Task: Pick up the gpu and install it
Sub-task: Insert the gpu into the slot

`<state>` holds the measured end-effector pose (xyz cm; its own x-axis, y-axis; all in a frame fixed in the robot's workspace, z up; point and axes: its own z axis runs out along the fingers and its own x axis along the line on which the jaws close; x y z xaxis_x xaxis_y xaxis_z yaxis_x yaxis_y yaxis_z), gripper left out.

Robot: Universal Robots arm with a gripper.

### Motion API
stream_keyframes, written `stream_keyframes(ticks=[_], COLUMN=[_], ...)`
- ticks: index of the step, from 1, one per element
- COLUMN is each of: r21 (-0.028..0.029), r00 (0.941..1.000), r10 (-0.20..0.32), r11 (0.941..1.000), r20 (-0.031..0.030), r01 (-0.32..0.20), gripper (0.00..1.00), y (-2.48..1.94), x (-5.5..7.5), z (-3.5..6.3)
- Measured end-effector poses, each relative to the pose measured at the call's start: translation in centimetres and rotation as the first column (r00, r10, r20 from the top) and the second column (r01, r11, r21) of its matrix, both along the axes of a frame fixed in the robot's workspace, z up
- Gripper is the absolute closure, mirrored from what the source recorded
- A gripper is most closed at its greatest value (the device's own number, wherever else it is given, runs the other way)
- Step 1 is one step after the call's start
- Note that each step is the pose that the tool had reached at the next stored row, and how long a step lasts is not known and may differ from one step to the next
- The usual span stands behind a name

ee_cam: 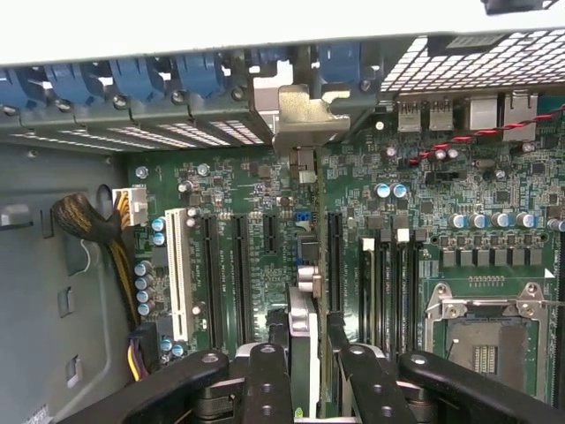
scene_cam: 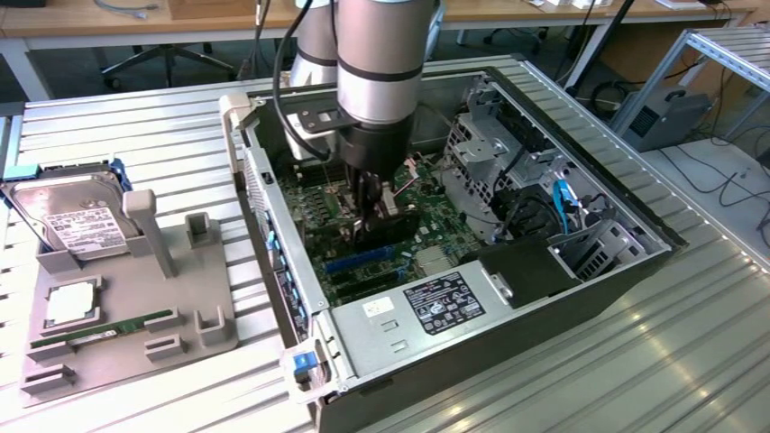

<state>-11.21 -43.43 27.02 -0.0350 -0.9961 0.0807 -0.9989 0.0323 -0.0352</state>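
My gripper (scene_cam: 371, 212) is down inside the open case (scene_cam: 626, 271), over the motherboard (scene_cam: 416, 203), and its fingers are closed narrow on the gpu (scene_cam: 388, 216). In the exterior view the card is a dark slab hanging edge-down below my fingers, partly hidden by my arm, so that view does not settle whether its lower edge meets the board.

The wrist view looks along the card. There the gpu (ee_cam: 305, 353) is seen edge-on, a thin strip between my two black fingers (ee_cam: 265, 389), running toward the back wall of the case. Its pale bracket (ee_cam: 300, 115) stands at the far end, against the row of blue slot clips (ee_cam: 199, 75). The card lines up over the band of black slots (ee_cam: 238, 265), beside a white slot (ee_cam: 179, 274); whether it is seated in one I cannot tell.

The wrist view also shows an empty CPU socket (ee_cam: 485, 336) and a bundle of yellow and black wires (ee_cam: 115, 230) to either side of the card.

The exterior view gives the surroundings: at its left, outside the case, a grey tray (scene_cam: 132, 343) holds a hard drive (scene_cam: 72, 216), a green memory stick (scene_cam: 103, 334) and a square chip (scene_cam: 72, 302). Inside the case, a labelled power supply (scene_cam: 421, 307) lies near the front corner.
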Motion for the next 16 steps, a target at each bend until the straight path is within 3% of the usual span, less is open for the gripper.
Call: stream_keyframes(ticks=[7, 16], r21=[0.0, 0.0002], r00=[1.0, 1.0], r10=[0.0, 0.0], r11=[1.0, 1.0], r20=[0.0, 0.0001], r01=[0.0, 0.0], gripper=[0.73, 0.73], y=[-0.29, -0.32], x=[-0.01, -0.6], z=[0.0, -0.02])
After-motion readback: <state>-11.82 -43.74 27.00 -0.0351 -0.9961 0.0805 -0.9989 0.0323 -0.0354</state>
